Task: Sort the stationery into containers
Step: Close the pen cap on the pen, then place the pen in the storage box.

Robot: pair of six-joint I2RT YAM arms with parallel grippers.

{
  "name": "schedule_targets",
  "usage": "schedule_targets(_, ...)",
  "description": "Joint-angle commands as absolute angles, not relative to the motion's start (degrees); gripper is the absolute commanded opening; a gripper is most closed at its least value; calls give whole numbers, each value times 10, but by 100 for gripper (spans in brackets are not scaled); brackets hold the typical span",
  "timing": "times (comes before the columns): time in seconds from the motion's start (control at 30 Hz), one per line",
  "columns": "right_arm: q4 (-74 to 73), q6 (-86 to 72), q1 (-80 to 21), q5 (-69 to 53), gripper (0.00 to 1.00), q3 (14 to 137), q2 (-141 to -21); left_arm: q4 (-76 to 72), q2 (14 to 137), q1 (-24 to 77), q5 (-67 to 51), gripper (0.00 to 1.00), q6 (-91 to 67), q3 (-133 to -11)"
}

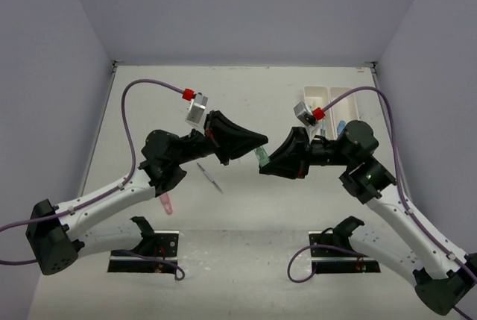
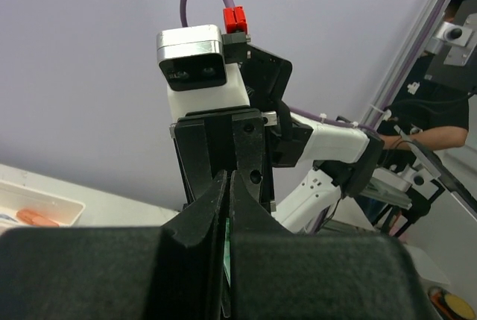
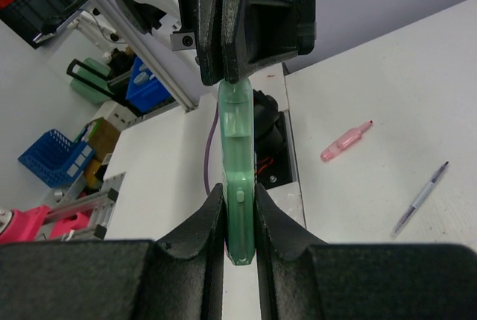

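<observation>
A green marker [image 3: 237,178] hangs in the air between the two arms, held at both ends. My right gripper [image 3: 238,189] is shut on its lower body. My left gripper [image 3: 227,74] is shut on its far end, and in the left wrist view only a green sliver [image 2: 226,249] shows between those jaws [image 2: 228,174]. From above, the green marker [image 1: 261,157] spans the left gripper [image 1: 262,143] and the right gripper [image 1: 262,165]. A pink marker [image 1: 166,204] and a thin pen [image 1: 210,177] lie on the table. Two white containers [image 1: 316,89] [image 1: 343,89] stand at the back right.
The right arm's camera and cable overlap the containers, where a blue item [image 1: 339,126] shows. In the left wrist view a white tray [image 2: 45,199] holds an orange marker [image 2: 33,218]. Pink marker [image 3: 345,141] and pen [image 3: 419,198] lie under the left arm.
</observation>
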State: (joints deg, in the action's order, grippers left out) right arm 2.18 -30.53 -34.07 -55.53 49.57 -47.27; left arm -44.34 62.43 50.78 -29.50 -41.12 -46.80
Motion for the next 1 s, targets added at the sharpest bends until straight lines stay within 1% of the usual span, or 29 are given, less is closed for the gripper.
schedule_targets(0.0, 52, -316, -338, -466, 0, 575, -485, -422, 641, 557, -323, 0, -401, -426)
schedule_targets(0.17, 18, -300, -333, -433, 0, 657, -507, -452, 660, 611, -302, 0, -405, -391)
schedule_targets(0.23, 10, -302, -322, -404, 0, 669, -512, -463, 658, 622, -295, 0, -408, -369)
schedule_targets(0.33, 20, -327, -294, -392, 0, 660, -518, -458, 641, 623, -287, 0, -408, -351)
schedule_targets(0.4, 29, -333, -287, -405, 0, 650, -523, -436, 623, 622, -275, 0, -399, -351)
schedule_targets(0.43, 16, -300, -287, -396, 0, 650, -525, -378, 611, 619, -253, 0, -377, -359)
schedule_targets(0.47, -32, -280, -286, -379, 0, 649, -527, -334, 598, 617, -187, 0, -363, -387)
schedule_targets(0.5, -48, -270, -284, -356, 0, 641, -525, -279, 583, 614, -135, 4, -350, -412)
schedule_targets(0.53, -76, -252, -271, -324, 0, 624, -522, -175, 551, 612, -23, 33, -335, -456)
schedule_targets(0.57, -98, -235, -245, -300, 0, 602, -520, -62, 531, 610, 73, 56, -331, -492)
schedule_targets(0.6, -114, -224, -225, -280, 0, 585, -517, 8, 516, 608, 166, 80, -333, -524)
schedule_targets(0.63, -130, -215, -208, -254, 0, 572, -515, 51, 499, 606, 257, 100, -334, -556)
schedule_targets(0.67, -151, -200, -183, -210, 0, 555, -515, 101, 484, 603, 331, 100, -335, -583)
schedule_targets(0.73, -172, -161, -145, -127, 0, 538, -523, 164, 466, 601, 384, 100, -337, -606)
schedule_targets(0.77, -179, -146, -131, -65, 0, 536, -536, 176, 450, 601, 394, 100, -337, -612)
schedule_targets(0.83, -183, -118, -116, 49, 0, 539, -566, 181, 421, 601, 384, 100, -336, -605)
schedule_targets(0.9, -180, -82, -96, 115, 0, 553, -608, 181, 407, 602, 359, 100, -330, -591)
schedule_targets(0.93, -178, -67, -82, 162, 0, 570, -658, 187, 402, 602, 334, 100, -331, -577)
schedule_targets(0.97, -179, -58, -67, 183, 0, 589, -699, 194, 401, 602, 313, 100, -333, -566)
